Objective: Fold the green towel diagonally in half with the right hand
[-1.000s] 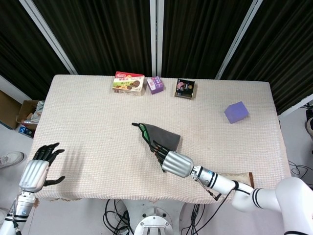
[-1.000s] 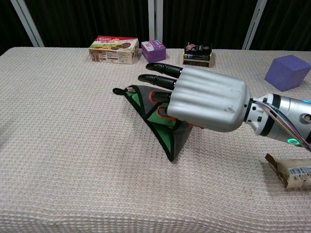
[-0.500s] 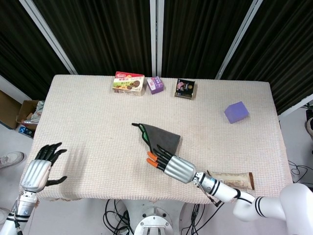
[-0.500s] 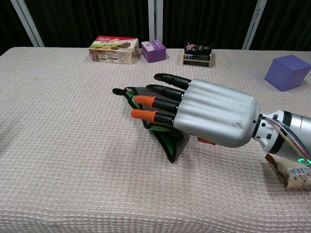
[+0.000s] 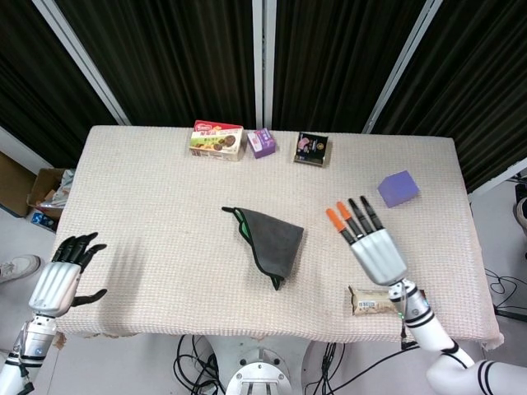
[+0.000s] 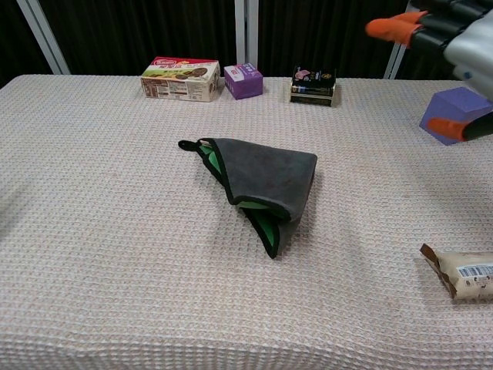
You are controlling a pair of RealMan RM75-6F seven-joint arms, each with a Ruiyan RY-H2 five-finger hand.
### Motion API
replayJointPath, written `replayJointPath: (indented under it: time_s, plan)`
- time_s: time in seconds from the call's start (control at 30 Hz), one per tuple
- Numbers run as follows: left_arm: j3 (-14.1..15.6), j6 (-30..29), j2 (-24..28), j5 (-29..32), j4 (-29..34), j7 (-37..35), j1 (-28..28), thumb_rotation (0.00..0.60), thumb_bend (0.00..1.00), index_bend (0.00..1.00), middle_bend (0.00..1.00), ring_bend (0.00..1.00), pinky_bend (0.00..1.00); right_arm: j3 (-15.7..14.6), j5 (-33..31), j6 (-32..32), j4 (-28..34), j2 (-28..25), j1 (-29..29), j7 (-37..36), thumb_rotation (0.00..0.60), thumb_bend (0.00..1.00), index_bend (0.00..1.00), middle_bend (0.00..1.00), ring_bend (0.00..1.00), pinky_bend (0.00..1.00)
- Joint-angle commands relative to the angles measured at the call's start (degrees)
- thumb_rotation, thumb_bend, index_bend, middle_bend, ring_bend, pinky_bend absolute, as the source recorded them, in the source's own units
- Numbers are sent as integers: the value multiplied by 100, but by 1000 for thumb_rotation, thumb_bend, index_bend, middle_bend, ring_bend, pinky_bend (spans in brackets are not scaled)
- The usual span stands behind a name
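Lying near the middle of the cream waffle-weave desk (image 5: 148,197), the green towel with its grey outer face and dark edging (image 5: 270,234) is folded into a rough triangle, with a strip of green showing along its left edge and a small dark hanging loop at its upper left corner. In the chest view the same towel (image 6: 266,181) shows green at the lower point where the layers part slightly. Nothing touches it.

The right hand (image 5: 372,245) hovers to the right of the towel, well apart from it, palm side hidden, its fingers (image 5: 338,222) straight and spread, two of them orange-tipped; it holds nothing. In the chest view only its fingers and part of the silver hand reach in at the upper right corner. The left hand (image 5: 59,280) hangs at the desk's near left edge, its dark fingers parted and empty.

A wrapped snack bar in a brown and white packet (image 5: 375,302) lies just below the right hand near the front edge. A purple cube (image 5: 398,188) sits toward the far right. Along the far edge stand a red and green biscuit box (image 5: 216,141), a small purple box (image 5: 262,142) and a small black box with a pink print (image 5: 311,149), in a row from left to right.
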State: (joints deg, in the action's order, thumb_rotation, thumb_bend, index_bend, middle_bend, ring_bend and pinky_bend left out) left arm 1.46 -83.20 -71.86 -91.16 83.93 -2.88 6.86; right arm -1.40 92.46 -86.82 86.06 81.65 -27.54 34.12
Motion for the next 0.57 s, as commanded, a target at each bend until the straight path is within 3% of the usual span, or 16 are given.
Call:
replayJointPath:
  time_s: [0.03,0.33,0.57]
  plan:
    - [-69,-9,26,47,-5,135,32,600,55,215,66,84,91,209,-953,-301,499,-630,807,-1638,600,229,125,122,12,74]
    - [-94,23,92,39,150,479,90,600,55,215,66,84,91,-209,-989,-308,358,-1374,1695,-4230,600,232,47,37,0,0]
    - [-24,-60,163,32,287,543,0,600,55,215,66,84,92,-306,-774,-305,-40,-1460,1996,-5013,600,245,45,30,0,0]
